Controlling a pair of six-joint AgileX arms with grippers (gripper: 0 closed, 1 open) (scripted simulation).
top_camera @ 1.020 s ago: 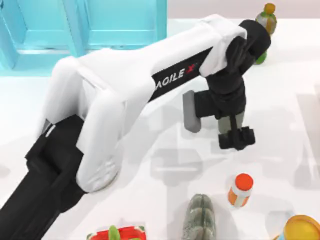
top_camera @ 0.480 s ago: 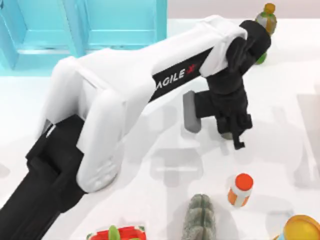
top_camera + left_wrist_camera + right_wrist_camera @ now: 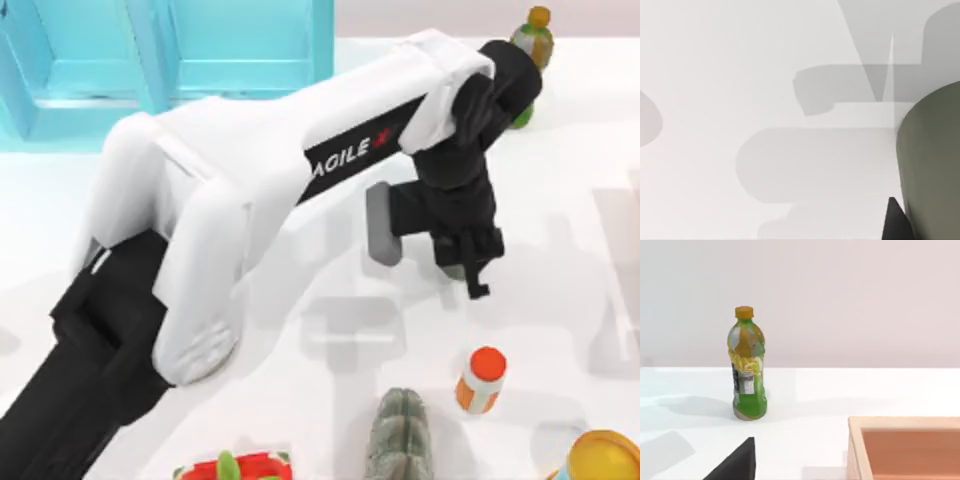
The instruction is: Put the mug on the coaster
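Grey-olive mug [image 3: 458, 268] sits right of the table's centre in the top view, the left gripper [image 3: 472, 262] over it. Left wrist: mug wall [image 3: 932, 165] beside a fingertip [image 3: 895, 222]. Looks like the grasp; next comes lifting. Right wrist: juice bottle [image 3: 746, 371], far side.

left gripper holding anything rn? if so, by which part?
Cannot be told for certain. The left gripper sits over the mug, whose olive side wall is close against a fingertip in the left wrist view, but no closed grasp is visible.
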